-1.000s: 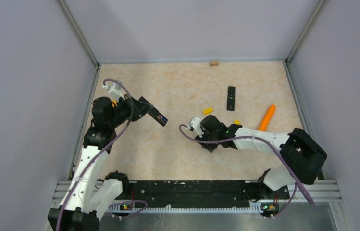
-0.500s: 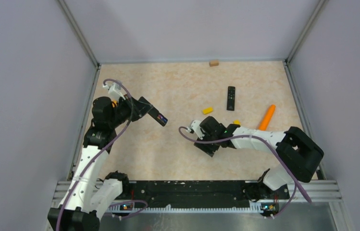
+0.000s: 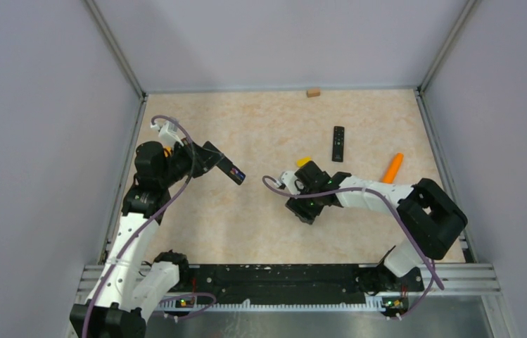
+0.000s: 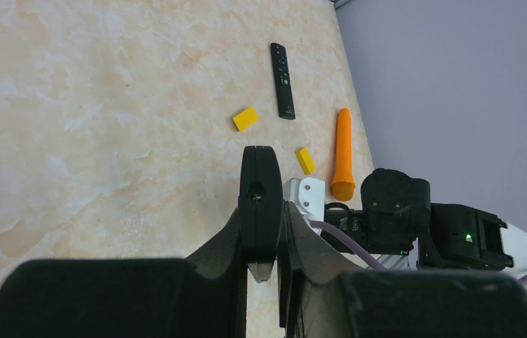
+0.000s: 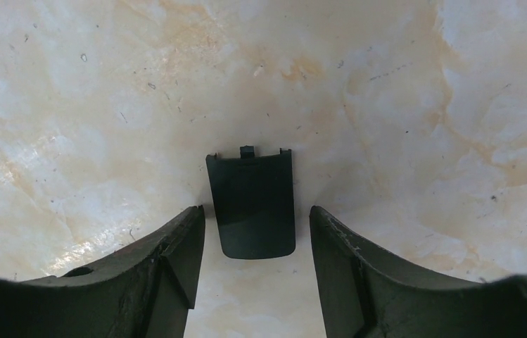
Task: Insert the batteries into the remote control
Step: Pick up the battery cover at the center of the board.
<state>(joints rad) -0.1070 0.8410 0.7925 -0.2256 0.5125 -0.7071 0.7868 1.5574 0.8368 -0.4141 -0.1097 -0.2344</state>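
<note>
From above, I see my left gripper (image 3: pixel 215 160) raised over the left side of the table (image 3: pixel 246 232), its fingers clamped on a dark slim remote (image 3: pixel 233 171) that juts out toward the middle. At the remote's outer end there are small blue and reddish marks, which I take for the batteries (image 3: pixel 238 174), though they are too small to make out for certain. In the left wrist view the remote appears edge-on, pinched between the two fingers. My right arm reaches in from the right, and its gripper (image 5: pixel 255 229) points down at the table near the centre. In the right wrist view its fingers are spread apart, one on each side of a black battery cover (image 5: pixel 250 190). The cover lies flat on the marble-patterned surface with its small tab pointing away from the camera, and neither finger touches it. Behind the right arm, an other remote (image 3: pixel 338 143) lies on the table. A yellow block (image 3: pixel 304 161) sits just to its left, close to the arm, and an orange stick (image 3: pixel 392 167) lies to its right. The left wrist view shows a second yellow block (image 4: pixel 305 160) just beside the stick's wide end. A tan block (image 3: pixel 312 91) rests against the back wall.
</note>
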